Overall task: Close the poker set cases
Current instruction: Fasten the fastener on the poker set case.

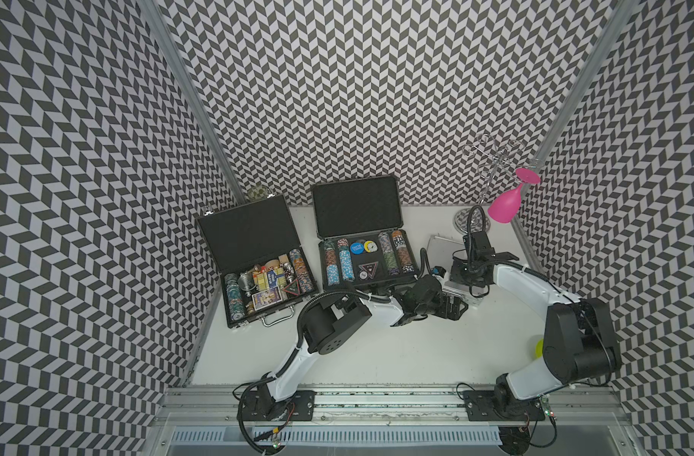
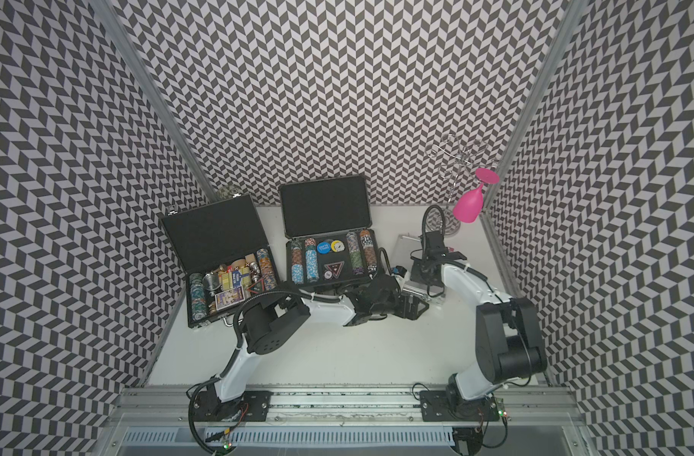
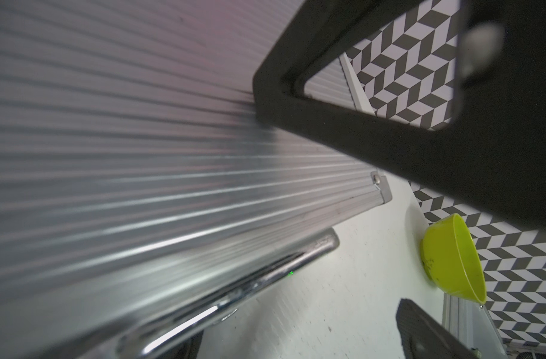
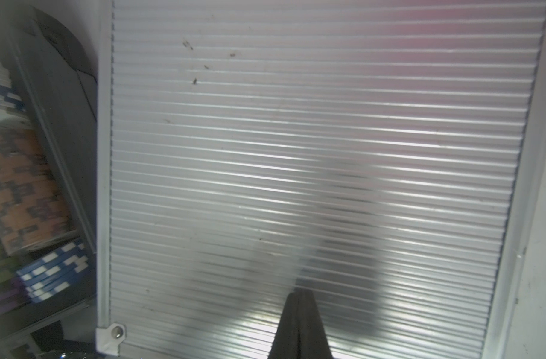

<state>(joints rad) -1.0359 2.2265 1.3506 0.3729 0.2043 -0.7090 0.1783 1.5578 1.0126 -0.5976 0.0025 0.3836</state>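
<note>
Here the flat black case (image 1: 246,233) lies just left of the dark grey case (image 1: 357,205). Both are open, with the lids raised and chips in the trays. Close on the right of the dark grey case lies the silver case (image 1: 440,246), with its ribbed lid down. The left gripper (image 1: 454,306) is at the front edge of the silver case, by the handle; its fingers (image 3: 389,140) are wide apart and clamp nothing. The right gripper (image 4: 299,298) rests on the silver lid, its fingertips pressed together.
</note>
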